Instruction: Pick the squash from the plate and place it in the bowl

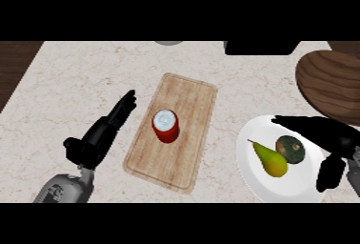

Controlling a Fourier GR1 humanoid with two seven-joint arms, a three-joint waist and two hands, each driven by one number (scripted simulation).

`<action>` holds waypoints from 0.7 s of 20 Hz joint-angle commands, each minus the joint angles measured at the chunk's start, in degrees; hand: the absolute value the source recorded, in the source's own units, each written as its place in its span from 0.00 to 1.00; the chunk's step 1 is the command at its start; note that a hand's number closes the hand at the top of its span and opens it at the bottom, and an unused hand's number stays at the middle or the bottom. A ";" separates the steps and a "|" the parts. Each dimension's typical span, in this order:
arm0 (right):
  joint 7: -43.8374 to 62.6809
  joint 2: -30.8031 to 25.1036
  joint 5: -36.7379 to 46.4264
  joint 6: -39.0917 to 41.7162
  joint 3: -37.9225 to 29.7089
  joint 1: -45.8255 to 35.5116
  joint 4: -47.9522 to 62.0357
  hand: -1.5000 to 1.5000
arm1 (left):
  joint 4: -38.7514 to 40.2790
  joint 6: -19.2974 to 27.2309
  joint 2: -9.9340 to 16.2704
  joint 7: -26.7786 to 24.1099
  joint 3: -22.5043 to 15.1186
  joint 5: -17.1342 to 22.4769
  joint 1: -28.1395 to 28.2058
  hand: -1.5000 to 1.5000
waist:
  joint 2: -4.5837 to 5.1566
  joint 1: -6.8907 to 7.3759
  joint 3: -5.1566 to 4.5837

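From my station I see the bench (84,71), pale marble, running across nearly the whole head view. The next largest thing is the wooden cutting board (186,102), lying lengthwise near the middle of the bench, and on it stands a red can (165,127) with a light top, no part of my job. The white plate (262,178) sits at the bench's near right corner. The dark wooden bowl (330,83) lies beyond it along the right edge, partly cut off by the view, and I see nothing inside the part that shows.

My left hand (105,131) hovers above the bench just left of the cutting board, fingers straight and held together, pointing away from me and touching nothing. My right hand (330,138) hangs over the right side of the plate, fingers spread, thumb low, with nothing between them.

On the plate lie two things, touching or nearly so: a yellow-green pear (271,159) and, just to its right, the squash (290,147), dark green and round. The squash is close under my right hand's fingers, but I cannot make out any contact.

So I judge the task barely begun: the approach looks done, but the grasp, the lift, the carry toward the bowl and the release are all left. The pear so near means I must close on the squash alone.
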 commanded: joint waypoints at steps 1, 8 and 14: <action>-1.93 -0.90 2.58 -1.13 -2.84 4.90 -5.67 0.00 | -2.17 -1.10 -0.30 1.88 1.43 -1.17 0.09 0.50 | -0.09 -0.21 0.00; -11.67 -1.45 12.66 -14.60 -3.45 10.00 -0.25 0.00 | 0.08 -3.52 -0.66 0.65 4.19 -0.50 -0.41 0.50 | 0.06 -0.31 0.02; -8.08 7.50 18.03 -15.43 -3.22 5.03 6.83 0.00 | 2.36 -4.91 -3.86 -0.41 4.65 -2.83 -0.83 0.50 | 0.09 0.06 0.00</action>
